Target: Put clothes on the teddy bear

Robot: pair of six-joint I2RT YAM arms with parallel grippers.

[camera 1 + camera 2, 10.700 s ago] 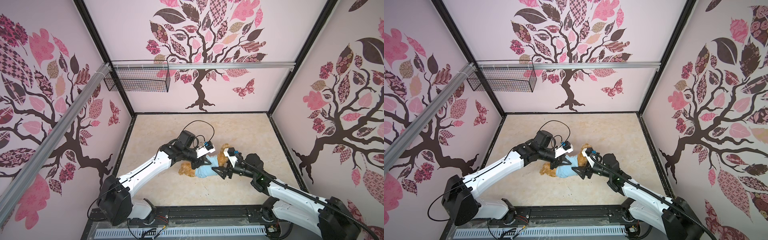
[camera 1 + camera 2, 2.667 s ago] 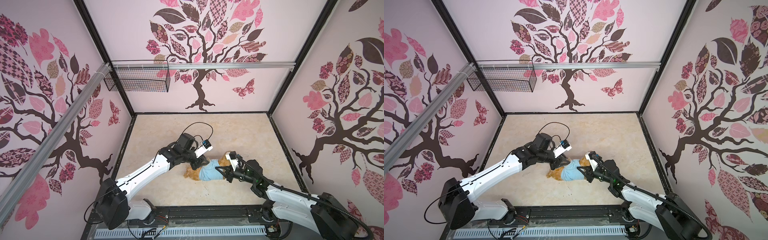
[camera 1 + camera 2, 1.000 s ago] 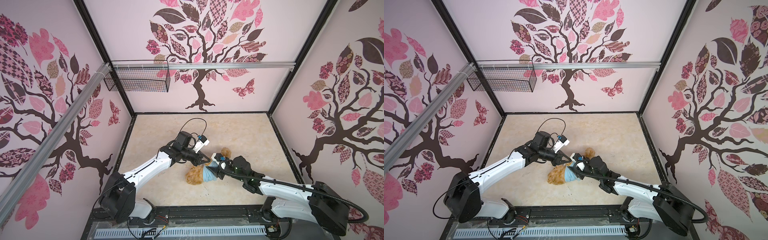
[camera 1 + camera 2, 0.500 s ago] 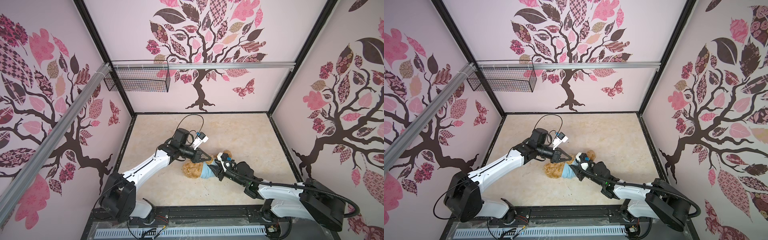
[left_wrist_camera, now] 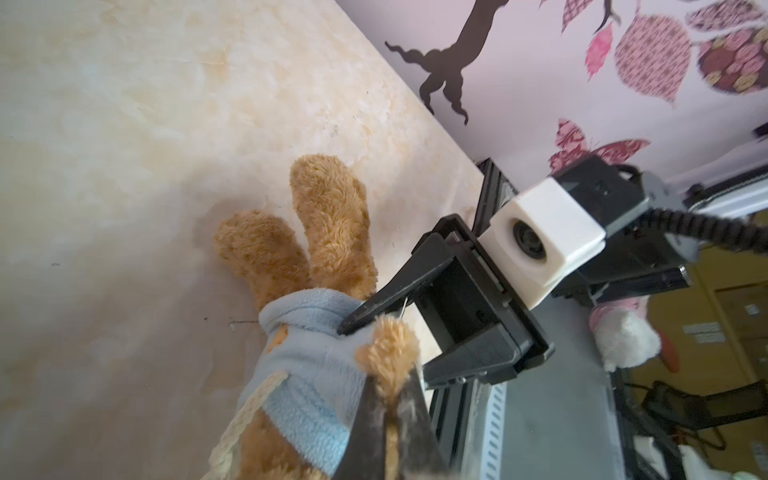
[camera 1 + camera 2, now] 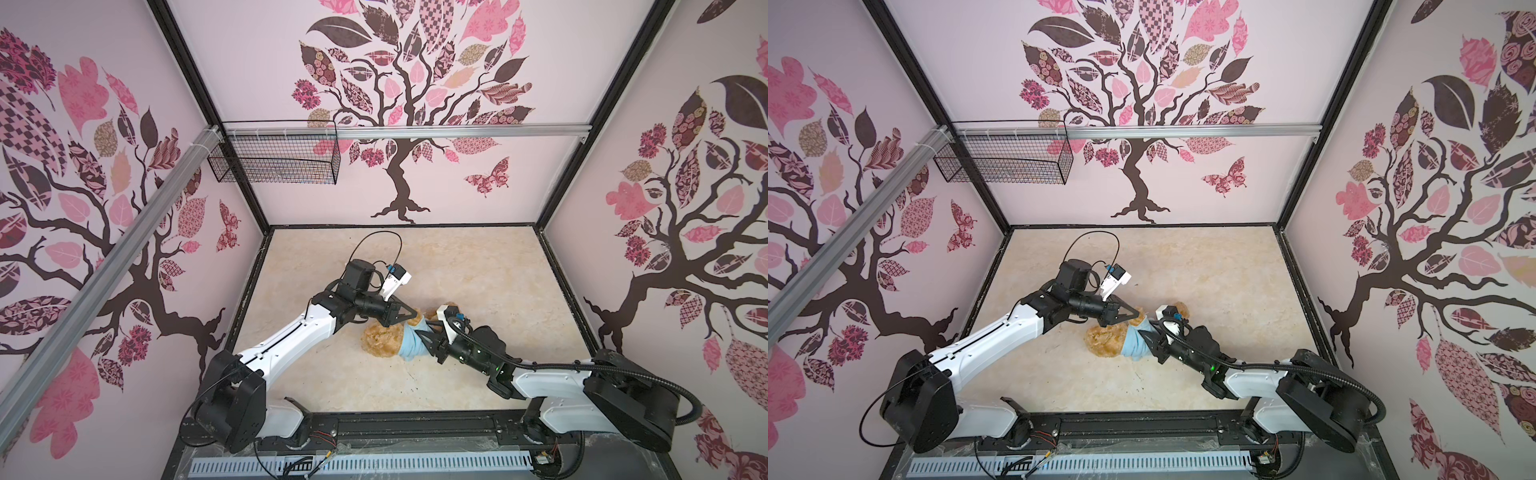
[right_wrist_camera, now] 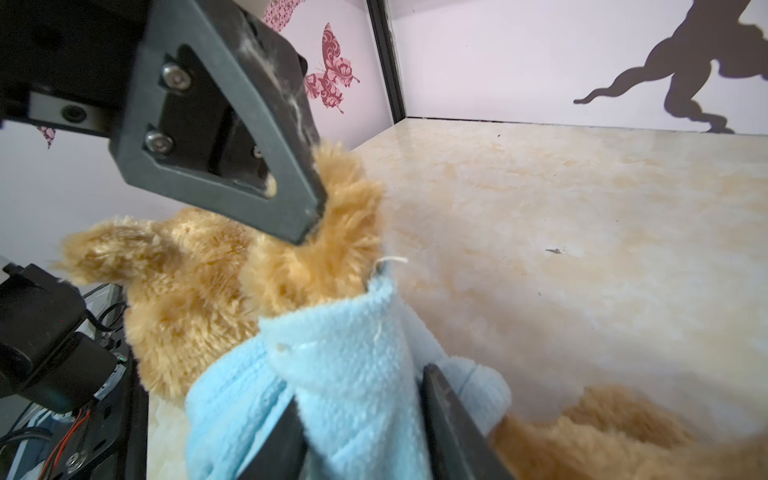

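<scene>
- Near the middle of the table (image 6: 478, 266), between the two arms, the teddy bear (image 6: 380, 341) is lying with a light blue hoodie (image 6: 412, 343) wrapping its trunk.
- The left gripper (image 6: 409, 314) is pinching the bear's furry paw (image 5: 390, 345), its jaws closing tight on the fur.
- The right gripper (image 6: 423, 336) is pressing into the hoodie's hem, jaws standing part-way apart with cloth lying between them; whether it is clamping that cloth I cannot tell.

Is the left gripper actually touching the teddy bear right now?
Touching. The left wrist view shows the left gripper shut on a furry paw of the teddy bear, with brown fur squeezed between its jaws.
</scene>
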